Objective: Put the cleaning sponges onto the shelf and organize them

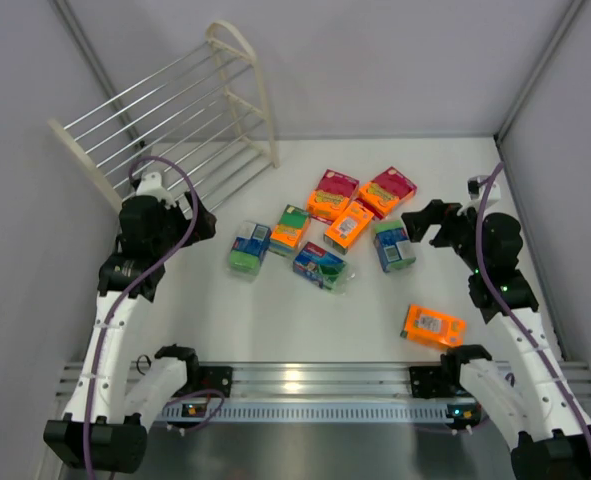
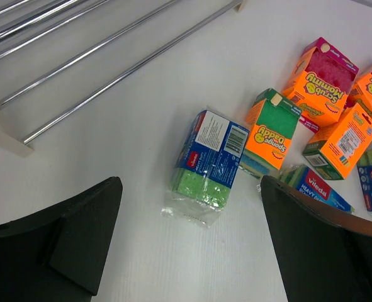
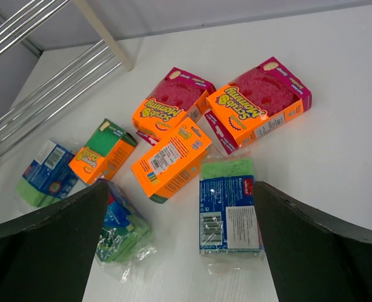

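Ribbed aluminium rail [image 1: 305, 385] spans the near edge of the white table [image 1: 275, 320] between the arm bases. Far left: cream-white shelf [image 1: 175, 110]. Just before it, the left gripper [image 1: 203, 222] hangs with jaws spread wide and empty, near a green pack [image 1: 249, 245] with a blue label. Centre: seven cleaning sponges [image 1: 350, 225] lie clustered on the table, apart from the shelf. One orange pack [image 1: 433, 325] lies alone nearer the rail. Right gripper [image 1: 417, 228]: wide apart, empty, just right of the cluster.
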{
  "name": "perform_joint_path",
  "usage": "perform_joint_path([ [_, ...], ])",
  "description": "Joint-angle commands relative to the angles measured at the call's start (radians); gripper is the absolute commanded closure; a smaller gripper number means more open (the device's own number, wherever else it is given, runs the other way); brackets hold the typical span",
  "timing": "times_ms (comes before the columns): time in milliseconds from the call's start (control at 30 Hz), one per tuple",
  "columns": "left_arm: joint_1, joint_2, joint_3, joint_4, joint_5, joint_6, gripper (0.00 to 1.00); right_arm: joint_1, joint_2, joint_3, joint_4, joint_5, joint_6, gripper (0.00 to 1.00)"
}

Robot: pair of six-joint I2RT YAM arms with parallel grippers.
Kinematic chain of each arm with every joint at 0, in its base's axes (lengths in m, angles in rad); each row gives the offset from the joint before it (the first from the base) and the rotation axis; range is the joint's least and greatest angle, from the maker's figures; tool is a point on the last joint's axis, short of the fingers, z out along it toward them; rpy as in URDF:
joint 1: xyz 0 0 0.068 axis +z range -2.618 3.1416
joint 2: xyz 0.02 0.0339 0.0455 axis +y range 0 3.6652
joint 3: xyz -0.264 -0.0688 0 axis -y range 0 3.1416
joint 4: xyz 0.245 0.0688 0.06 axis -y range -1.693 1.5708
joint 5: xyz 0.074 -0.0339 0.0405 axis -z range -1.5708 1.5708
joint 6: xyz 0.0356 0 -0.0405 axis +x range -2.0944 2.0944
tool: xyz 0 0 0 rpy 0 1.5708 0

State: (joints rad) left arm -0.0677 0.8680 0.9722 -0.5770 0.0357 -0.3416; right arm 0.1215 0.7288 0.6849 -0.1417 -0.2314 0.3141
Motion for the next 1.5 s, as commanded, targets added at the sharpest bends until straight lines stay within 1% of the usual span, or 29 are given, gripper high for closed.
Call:
perform_joint_path([
  [0, 0.003, -0.017, 0.016, 0.014, -0.004, -0.002, 0.02, 0.003, -0.002, 0.018, 0.063, -0.008, -0.004, 0.00],
  [33, 0.003, -0.020, 0.014, 0.014, 0.012, 0.004, 0.02, 0.004, -0.003, 0.015, 0.063, -0.006, -0.004, 0.01],
  [67, 0.003, -0.023, 0.016, 0.016, 0.068, 0.003, 0.02, 0.006, 0.000, 0.015, 0.062, -0.005, -0.003, 0.00],
  [133, 0.003, -0.029, 0.026, 0.017, 0.127, -0.013, 0.02, 0.004, 0.004, 0.022, 0.054, 0.000, -0.004, 0.01],
  [233, 0.002, -0.011, 0.037, 0.014, 0.139, -0.048, 0.02, 0.004, 0.003, 0.027, 0.040, 0.001, -0.009, 0.01],
  [367, -0.017, 0.037, 0.005, 0.016, 0.171, -0.105, 0.02, 0.004, 0.006, 0.005, 0.068, 0.000, -0.004, 0.00],
  [467, -0.079, 0.067, -0.038, 0.019, 0.087, -0.135, 0.02, 0.006, 0.015, 0.012, 0.060, -0.009, 0.016, 0.01],
  [567, -0.191, 0.120, -0.069, 0.023, 0.011, -0.139, 0.02, 0.006, 0.006, -0.022, 0.083, -0.017, 0.052, 0.01],
  [667, -0.239, 0.182, -0.079, 0.037, -0.061, -0.137, 0.02, 0.007, 0.004, -0.051, 0.097, -0.023, 0.060, 0.00],
  [700, -0.244, 0.198, -0.081, 0.045, -0.062, -0.135, 0.02, 0.009, 0.007, -0.059, 0.097, -0.023, 0.062, 0.01],
  [767, -0.265, 0.245, -0.082, 0.084, -0.065, -0.117, 0.02, 0.009, 0.012, -0.065, 0.097, -0.026, 0.063, 0.01],
  [867, -0.308, 0.317, -0.064, 0.092, -0.147, -0.062, 0.02, 0.012, 0.015, -0.068, 0.090, -0.029, 0.057, 0.01],
  [933, -0.313, 0.345, -0.043, 0.092, -0.171, -0.019, 0.02, 0.012, 0.014, -0.067, 0.082, -0.029, 0.054, 0.01],
  [1133, -0.314, 0.446, -0.018, 0.111, -0.134, 0.117, 0.02, 0.012, -0.012, -0.084, 0.085, -0.020, 0.040, 0.01],
  [1333, -0.317, 0.506, 0.003, 0.121, -0.074, 0.165, 0.02, 0.012, -0.019, -0.094, 0.088, -0.019, 0.042, 0.01],
  [1467, -0.337, 0.540, -0.007, 0.120, -0.095, 0.171, 0.02, 0.012, -0.020, -0.097, 0.083, -0.020, 0.039, 0.01],
])
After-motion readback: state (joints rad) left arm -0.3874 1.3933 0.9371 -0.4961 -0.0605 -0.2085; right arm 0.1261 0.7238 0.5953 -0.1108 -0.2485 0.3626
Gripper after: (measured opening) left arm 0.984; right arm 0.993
